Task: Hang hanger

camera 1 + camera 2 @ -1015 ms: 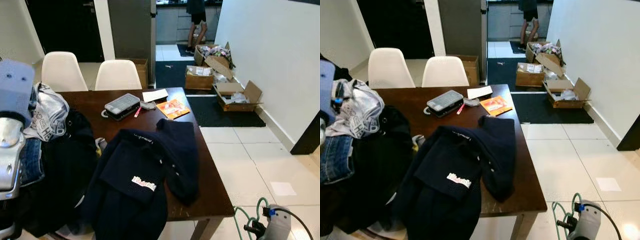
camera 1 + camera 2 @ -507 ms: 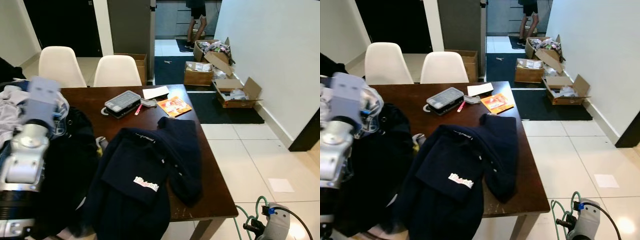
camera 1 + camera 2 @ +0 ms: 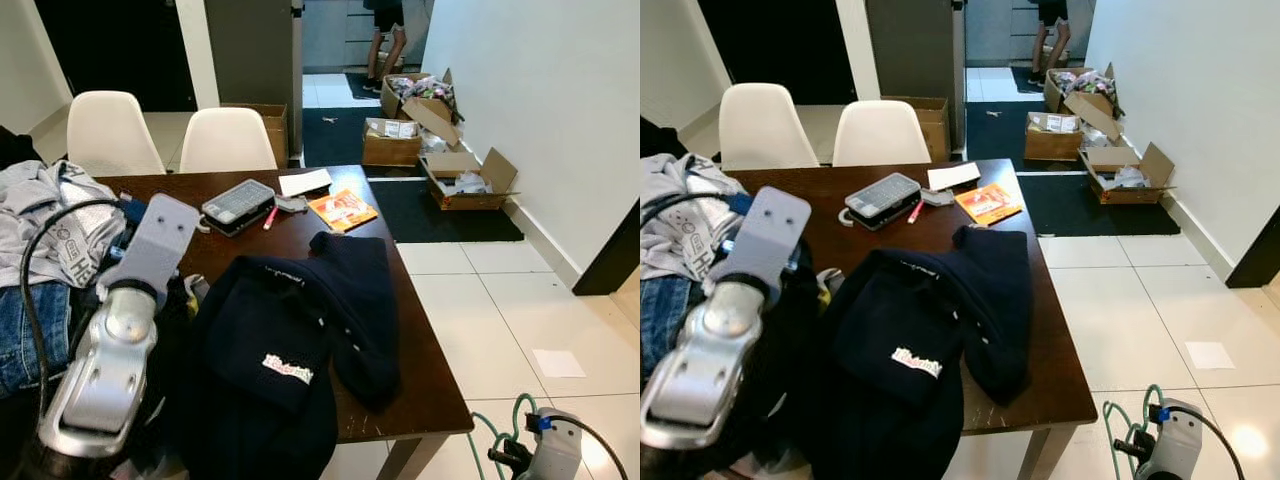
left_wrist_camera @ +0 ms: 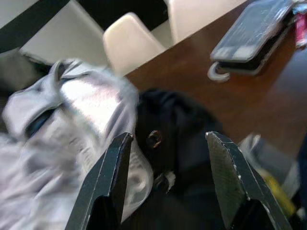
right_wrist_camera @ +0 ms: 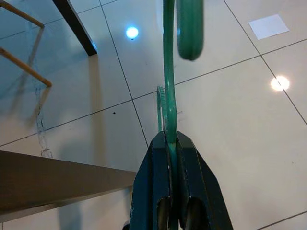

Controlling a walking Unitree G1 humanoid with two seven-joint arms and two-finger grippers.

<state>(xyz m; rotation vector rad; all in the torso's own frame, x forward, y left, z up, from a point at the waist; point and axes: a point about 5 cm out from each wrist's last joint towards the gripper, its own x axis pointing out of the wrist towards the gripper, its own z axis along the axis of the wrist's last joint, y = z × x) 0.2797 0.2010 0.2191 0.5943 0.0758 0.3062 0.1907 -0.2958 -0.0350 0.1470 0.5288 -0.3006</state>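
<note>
Eye views, table: dark wooden table (image 3: 300, 225) carrying a navy jacket (image 3: 300, 340), a grey case (image 3: 238, 203), an orange booklet (image 3: 342, 209) and a white paper (image 3: 306, 182).
Eye views, left arm: silver left arm (image 3: 110, 340) raised over a heap of clothes (image 3: 50, 230) at the table's left end.
Eye views, hanger: green hanger (image 3: 500, 440) low at the table's right corner, above the tiled floor (image 3: 500, 310).
Eye views, background: two white chairs (image 3: 170, 135); open cardboard boxes (image 3: 440, 150) along the wall; a person's legs (image 3: 385, 35) in the far doorway.
Left wrist view: left gripper (image 4: 168, 179), fingers spread wide, nothing between them, over black and grey garments.
Right wrist view: right gripper (image 5: 171, 143), fingers pressed together, pinching the hanger's green wire.
</note>
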